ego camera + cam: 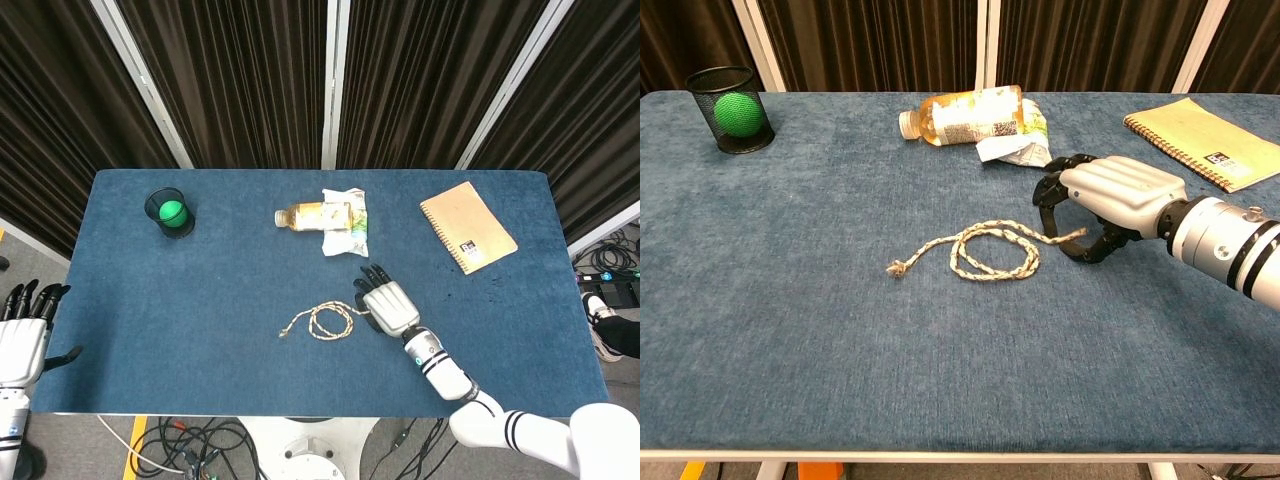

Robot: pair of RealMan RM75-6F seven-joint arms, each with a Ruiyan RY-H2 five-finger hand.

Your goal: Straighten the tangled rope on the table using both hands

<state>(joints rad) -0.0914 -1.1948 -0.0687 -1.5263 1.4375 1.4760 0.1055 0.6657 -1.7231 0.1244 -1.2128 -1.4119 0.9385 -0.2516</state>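
Observation:
The tangled rope [325, 320] lies in a loose loop at the table's middle front, also clear in the chest view as the rope [990, 250], with a knotted left end and a free right end. My right hand [388, 305] hovers palm down over that right end; in the chest view the right hand [1105, 200] has its fingers curved down on one side of the end and its thumb on the other, not closed on it. My left hand [22, 335] hangs off the table's left front corner, fingers spread, holding nothing.
A black mesh cup [170, 212] with a green ball stands at the back left. A bottle [312, 215] lies on its side against a snack packet [348, 232] at the back middle. A tan spiral notebook [467, 226] lies at the back right.

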